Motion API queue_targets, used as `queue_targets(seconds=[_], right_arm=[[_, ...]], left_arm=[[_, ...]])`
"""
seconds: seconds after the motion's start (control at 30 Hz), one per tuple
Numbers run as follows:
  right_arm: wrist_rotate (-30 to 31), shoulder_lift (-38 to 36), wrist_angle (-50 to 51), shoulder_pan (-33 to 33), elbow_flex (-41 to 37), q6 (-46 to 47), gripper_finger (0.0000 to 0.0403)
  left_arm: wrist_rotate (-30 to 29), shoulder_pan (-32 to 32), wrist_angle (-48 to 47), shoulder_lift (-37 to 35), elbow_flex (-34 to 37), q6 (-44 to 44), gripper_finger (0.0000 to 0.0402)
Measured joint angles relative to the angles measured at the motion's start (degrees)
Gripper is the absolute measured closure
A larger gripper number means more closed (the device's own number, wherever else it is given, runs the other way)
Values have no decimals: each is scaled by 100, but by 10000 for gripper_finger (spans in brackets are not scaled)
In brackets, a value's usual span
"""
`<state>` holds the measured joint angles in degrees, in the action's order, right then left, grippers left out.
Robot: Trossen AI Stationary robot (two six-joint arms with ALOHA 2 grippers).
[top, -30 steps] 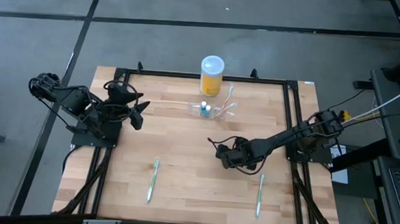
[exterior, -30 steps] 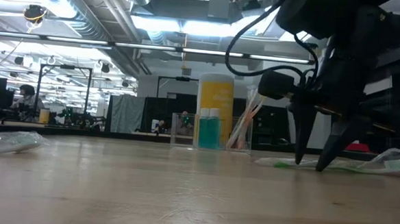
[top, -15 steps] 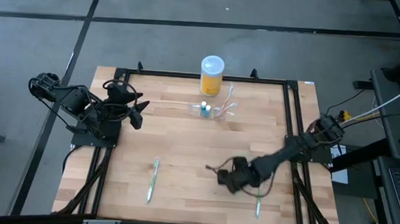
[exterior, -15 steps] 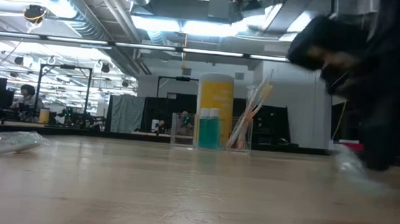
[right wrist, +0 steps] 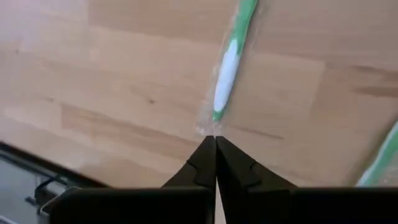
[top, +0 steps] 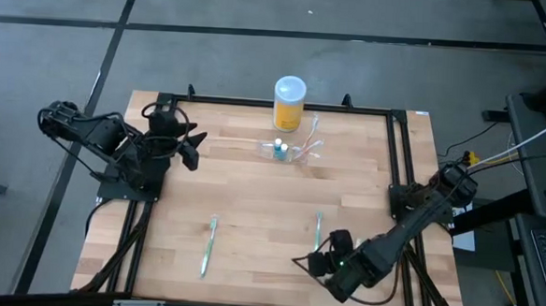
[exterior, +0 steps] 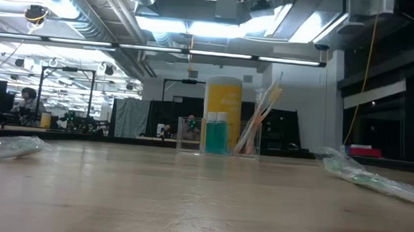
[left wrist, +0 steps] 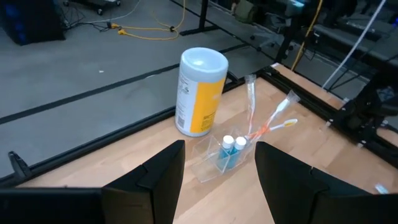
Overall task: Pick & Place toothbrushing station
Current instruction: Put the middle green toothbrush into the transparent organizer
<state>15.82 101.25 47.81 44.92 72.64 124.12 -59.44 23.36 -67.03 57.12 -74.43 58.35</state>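
Right wrist view: the right claw [right wrist: 216, 163] is clenched on nothing, above the table, with a green toothbrush [right wrist: 229, 65] lying beyond its tips; the left claw [left wrist: 217, 177] stands released near the toothbrushing station [left wrist: 222, 160].

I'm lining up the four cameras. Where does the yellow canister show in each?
High view: canister at the table's far edge, centre.
Low view: canister mid-picture, behind the clear holder.
Left wrist view: canister upright, beyond the left claw.
Right wrist view: not in it.
Shared landmark: the clear holder with toothbrushes beside the canister.
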Motion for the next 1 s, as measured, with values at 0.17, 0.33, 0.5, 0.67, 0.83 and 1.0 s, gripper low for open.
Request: queue_targets(seconds=[0.17,0.33,0.5,0.67,0.83,1.0], right_arm=[[137,0,82,-369,-215,-158,350],[-12,0,40,-819,-477,-342,257],[-190,-2,-245,-1261,-814,-383,187],[-574,115,-800,-1573,-1074,-677,180],[-874,404,-899,-1613,-1082,-504,208],[-865,455,-867,-1539,-1080,-287,275]], left_arm=[[31,-114,263,60,0,-99,208],[100,-113,609,66,0,-461,208],[107,-113,627,68,0,-687,208],[219,-150,649,36,0,-1006,208],[256,-213,658,-92,0,-1122,208],[262,-295,660,-235,0,-1265,208]])
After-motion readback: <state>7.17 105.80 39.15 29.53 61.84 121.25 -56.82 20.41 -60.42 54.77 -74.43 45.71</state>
